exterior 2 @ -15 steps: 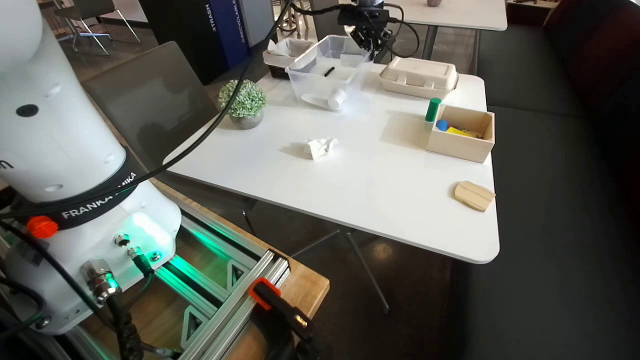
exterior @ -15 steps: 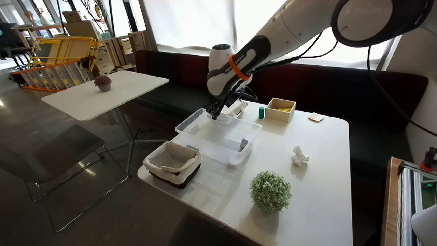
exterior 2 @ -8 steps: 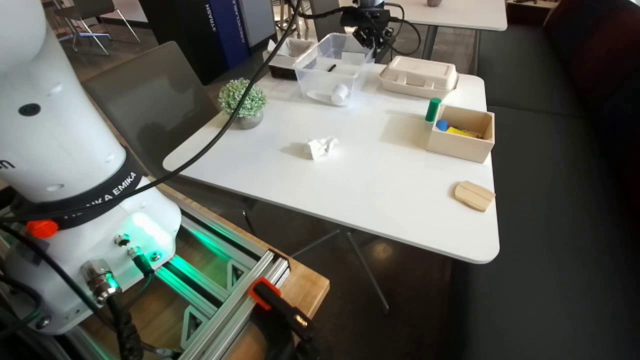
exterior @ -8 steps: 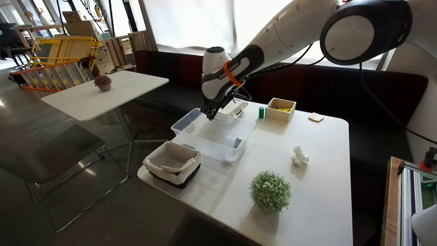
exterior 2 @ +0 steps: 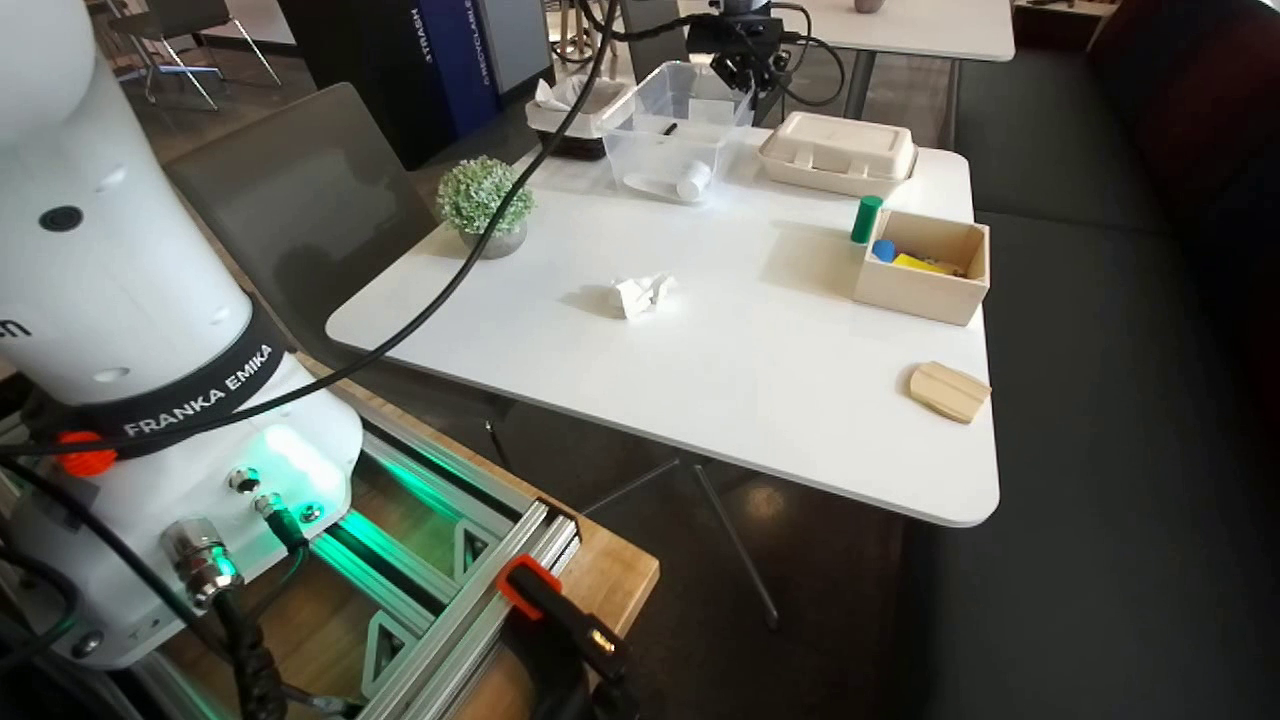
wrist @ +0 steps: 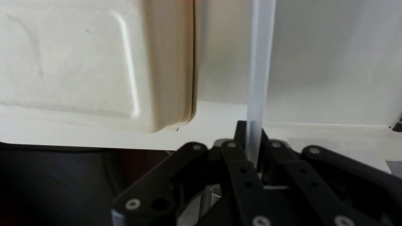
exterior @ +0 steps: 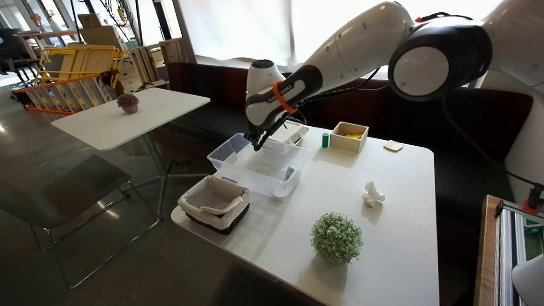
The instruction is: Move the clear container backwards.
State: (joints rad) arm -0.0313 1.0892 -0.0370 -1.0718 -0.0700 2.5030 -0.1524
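The clear bin [exterior: 257, 182] is at the end of the table [exterior: 399, 191] farthest from the robot's base [exterior 2: 190, 470], a white cylinder [exterior 2: 693, 181] and a black stick [exterior 2: 669, 129] inside it. In the wrist view the gripper [wrist: 252, 135] is clamped on the bin's rim, the strip of plastic caught between its tips. A lined basket [exterior: 191, 203] sits just beside the bin; whether the two touch, I can't tell. On the bin's other side, near but apart, is a closed takeout box [exterior 2: 845, 148]. Farther out a green cylinder [exterior 2: 866, 220] stands right beside a wooden box [exterior 2: 915, 294], and then there's crumpled paper [exterior 2: 642, 295], a round plant [exterior: 336, 239] and a bit of wood [exterior 2: 949, 391].
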